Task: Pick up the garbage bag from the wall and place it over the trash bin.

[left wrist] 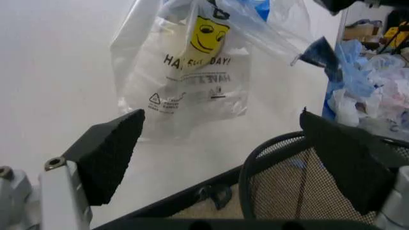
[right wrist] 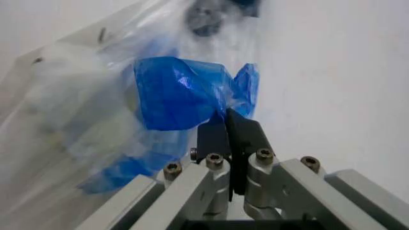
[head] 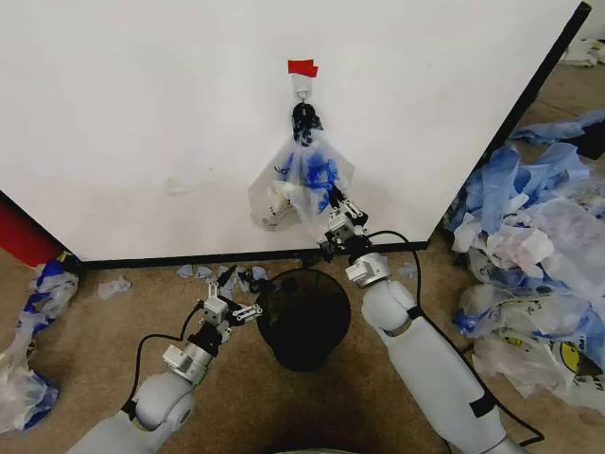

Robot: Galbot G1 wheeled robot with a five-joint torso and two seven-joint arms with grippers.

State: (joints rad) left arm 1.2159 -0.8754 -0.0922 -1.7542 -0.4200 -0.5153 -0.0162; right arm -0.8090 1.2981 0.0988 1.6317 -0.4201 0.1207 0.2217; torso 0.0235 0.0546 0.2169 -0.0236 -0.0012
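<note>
- My right wrist cam shows the right claw [right wrist: 227,125] pinched closed on the garbage bag [right wrist: 182,96]; whether plastic's actually between the pads, I can't tell.
- Left wrist cam: left claw [left wrist: 223,158] wide open by the trash bin [left wrist: 281,177], and the bag's print is half crumpled.

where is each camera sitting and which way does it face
Head view: on the robot's head, looking down at the wall, garbage bag and trash bin; both arms show.
Left wrist view: behind the open left end effector, facing bag and bin rim.
Right wrist view: behind the right end effector, shut on the bag's blue plastic, facing the wall.
All three share the bag.
</note>
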